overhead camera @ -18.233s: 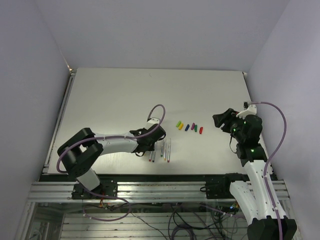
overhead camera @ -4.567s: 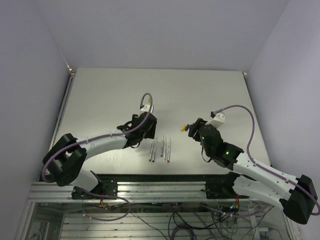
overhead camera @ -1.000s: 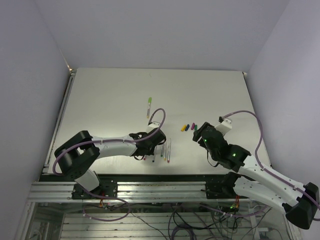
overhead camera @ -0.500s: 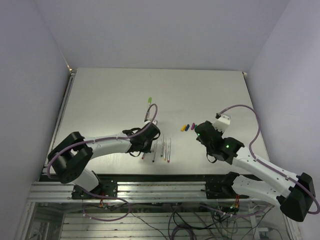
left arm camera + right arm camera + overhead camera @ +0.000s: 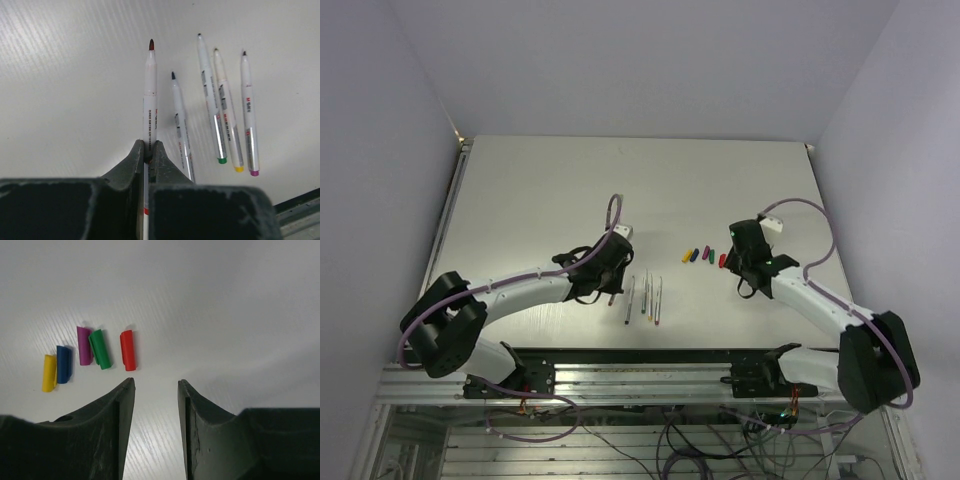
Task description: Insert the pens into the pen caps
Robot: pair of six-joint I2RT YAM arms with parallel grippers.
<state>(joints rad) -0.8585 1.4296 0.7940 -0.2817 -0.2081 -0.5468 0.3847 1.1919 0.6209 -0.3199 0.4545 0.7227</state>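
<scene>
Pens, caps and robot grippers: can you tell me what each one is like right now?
red-tipped pen: held up, no cap on.
left gripper: jaws shut on the red-tipped pen.
four other pens: lying flat, no caps on.
five caps: lying loose, none on a pen.
right gripper: jaws open, holding nothing.

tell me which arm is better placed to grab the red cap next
Right. The right end effector is open and empty, with the red cap just ahead of it; the left end effector is shut on the red-tipped pen.
</scene>
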